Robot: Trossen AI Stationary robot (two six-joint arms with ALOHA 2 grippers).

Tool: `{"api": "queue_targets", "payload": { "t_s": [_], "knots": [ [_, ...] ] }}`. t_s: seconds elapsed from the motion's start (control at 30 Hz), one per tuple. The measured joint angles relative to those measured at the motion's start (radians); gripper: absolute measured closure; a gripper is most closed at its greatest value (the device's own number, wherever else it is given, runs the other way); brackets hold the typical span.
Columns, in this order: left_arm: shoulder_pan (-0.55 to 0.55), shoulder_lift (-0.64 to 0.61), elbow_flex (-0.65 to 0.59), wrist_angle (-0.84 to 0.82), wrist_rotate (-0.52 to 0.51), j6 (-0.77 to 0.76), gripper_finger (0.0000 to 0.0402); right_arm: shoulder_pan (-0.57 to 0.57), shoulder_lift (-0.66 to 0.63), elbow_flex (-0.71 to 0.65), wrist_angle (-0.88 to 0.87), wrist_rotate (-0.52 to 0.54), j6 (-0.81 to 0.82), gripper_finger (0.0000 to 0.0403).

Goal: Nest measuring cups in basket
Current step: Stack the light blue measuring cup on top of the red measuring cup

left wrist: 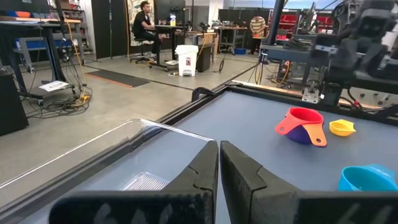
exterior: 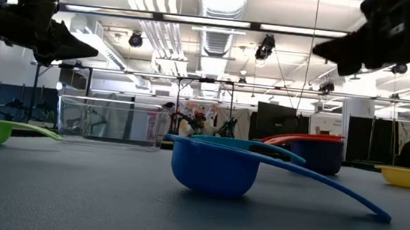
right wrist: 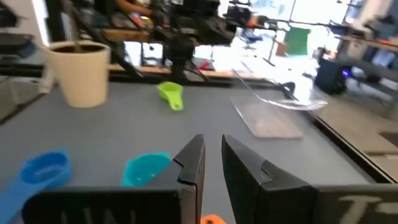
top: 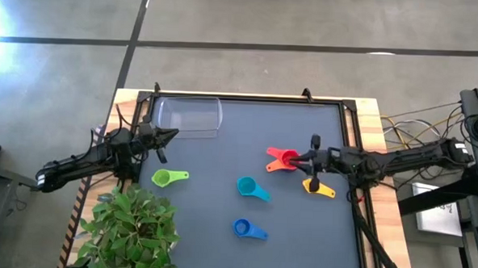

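The clear basket (top: 190, 116) sits at the table's far left and holds no cups. A red cup nests with an orange and a purple one as a stack (top: 282, 159), (left wrist: 303, 125). The yellow cup (top: 318, 187), teal cup (top: 251, 188), blue cup (top: 249, 228) and green cup (top: 169, 178) each lie alone on the mat. My left gripper (top: 173, 134), (left wrist: 219, 163) hovers shut by the basket's near edge. My right gripper (top: 297, 161), (right wrist: 212, 155) hangs above the stack, its fingers a narrow gap apart, with an orange handle (right wrist: 211, 219) below it.
A leafy potted plant (top: 130, 226) in a white pot (right wrist: 78, 71) stands at the table's near left corner. A raised dark rim (top: 248, 100) frames the mat. Cables (top: 409, 125) lie off the right side. There is open mat between the basket and the cups.
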Motion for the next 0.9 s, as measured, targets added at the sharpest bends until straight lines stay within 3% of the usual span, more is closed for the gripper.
{"api": "queue_targets", "payload": {
  "t_s": [0.47, 0.7, 0.9],
  "knots": [
    [0.000, 0.000, 0.000, 0.000, 0.000, 0.002, 0.0402, 0.181, 0.029, -0.008, 0.030, 0.000, 0.059, 0.0360],
    [0.000, 0.002, 0.000, 0.010, -0.014, 0.517, 0.0402, 0.271, 0.018, -0.008, 0.064, 0.071, 0.005, 0.0360],
    [-0.001, 0.004, -0.001, 0.042, -0.078, 0.609, 0.0402, 0.300, 0.016, -0.005, 0.054, 0.164, -0.029, 0.0360]
  ]
}}
